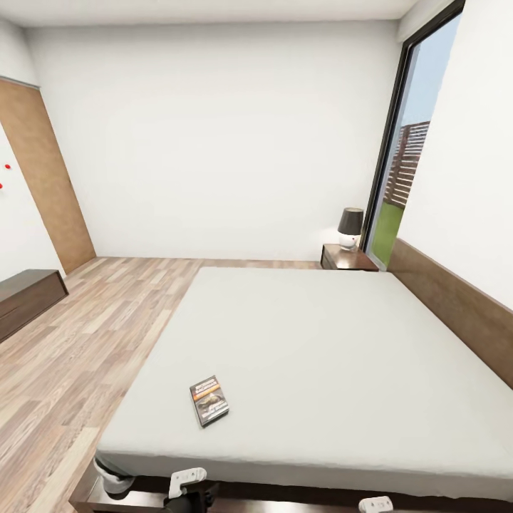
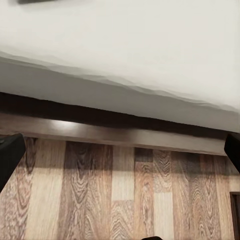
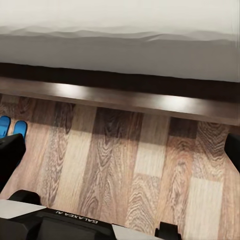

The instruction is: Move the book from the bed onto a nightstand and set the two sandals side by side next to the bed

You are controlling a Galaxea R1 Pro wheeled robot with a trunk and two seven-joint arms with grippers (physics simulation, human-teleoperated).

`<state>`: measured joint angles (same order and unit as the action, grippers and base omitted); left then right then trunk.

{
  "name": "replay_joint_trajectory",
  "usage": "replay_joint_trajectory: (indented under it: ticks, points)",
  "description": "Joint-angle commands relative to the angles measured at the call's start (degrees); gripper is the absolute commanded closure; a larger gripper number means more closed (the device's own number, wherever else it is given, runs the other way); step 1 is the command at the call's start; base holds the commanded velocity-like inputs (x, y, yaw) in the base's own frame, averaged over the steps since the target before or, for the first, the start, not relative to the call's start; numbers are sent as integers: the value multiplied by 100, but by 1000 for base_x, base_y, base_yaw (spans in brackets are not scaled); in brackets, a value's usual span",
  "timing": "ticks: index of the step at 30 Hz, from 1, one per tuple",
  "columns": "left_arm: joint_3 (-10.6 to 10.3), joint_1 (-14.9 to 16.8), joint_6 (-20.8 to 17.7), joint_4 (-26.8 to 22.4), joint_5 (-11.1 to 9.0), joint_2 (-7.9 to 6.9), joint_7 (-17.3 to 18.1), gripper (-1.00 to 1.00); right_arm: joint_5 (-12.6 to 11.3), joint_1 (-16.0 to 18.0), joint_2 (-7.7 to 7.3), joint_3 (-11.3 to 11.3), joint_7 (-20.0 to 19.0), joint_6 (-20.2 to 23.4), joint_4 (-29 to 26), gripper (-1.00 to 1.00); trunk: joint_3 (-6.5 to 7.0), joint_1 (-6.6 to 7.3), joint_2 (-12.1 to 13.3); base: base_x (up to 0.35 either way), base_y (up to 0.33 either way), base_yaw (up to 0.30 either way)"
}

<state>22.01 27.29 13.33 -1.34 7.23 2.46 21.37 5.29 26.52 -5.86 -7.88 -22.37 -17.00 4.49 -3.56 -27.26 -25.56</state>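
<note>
**Book lying on the bed, sandals on the floor**

While the robot is facing the bed (image 1: 335, 342), the book (image 1: 209, 400), thin with a black and orange cover, is lying flat near the mattress's near edge. Two blue sandals (image 3: 12, 128) are peeking out on the plank floor (image 3: 125, 170) beside the bed frame. Left end effector (image 2: 120, 155) and right end effector (image 3: 120, 152) are both hanging spread wide, holding nothing.

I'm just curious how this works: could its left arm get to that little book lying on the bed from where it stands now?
Probably yes. The book lies near the bed's close edge, on bare mattress, with nothing around it. The left gripper sits low by the frame, so it must rise first.
</note>
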Motion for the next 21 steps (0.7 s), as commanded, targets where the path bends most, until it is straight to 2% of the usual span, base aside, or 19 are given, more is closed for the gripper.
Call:
replay_joint_trajectory:
  ticks: [1,15,18,20,21]
  points:
    - [49,4,21,2,60,0,7,-100,53,11,-7,-49,-5,-41,25,-100,-12,-3,-12,0,0,0]
    - [49,5,21,2,63,-5,7,-100,51,11,-11,-47,-8,-41,24,-100,-12,-3,-12,0,0,0]
    - [52,9,21,-13,56,-52,245,-100,46,11,-15,-47,-12,-61,20,-100,-12,-3,-12,0,0,0]
    - [55,11,16,-27,52,-107,554,-100,44,11,-18,-47,-17,-68,18,-100,-12,-3,-12,0,0,0]
    - [56,14,8,-33,48,-164,837,-100,43,11,-19,-47,-19,-71,17,-100,-12,-3,-12,0,0,0]
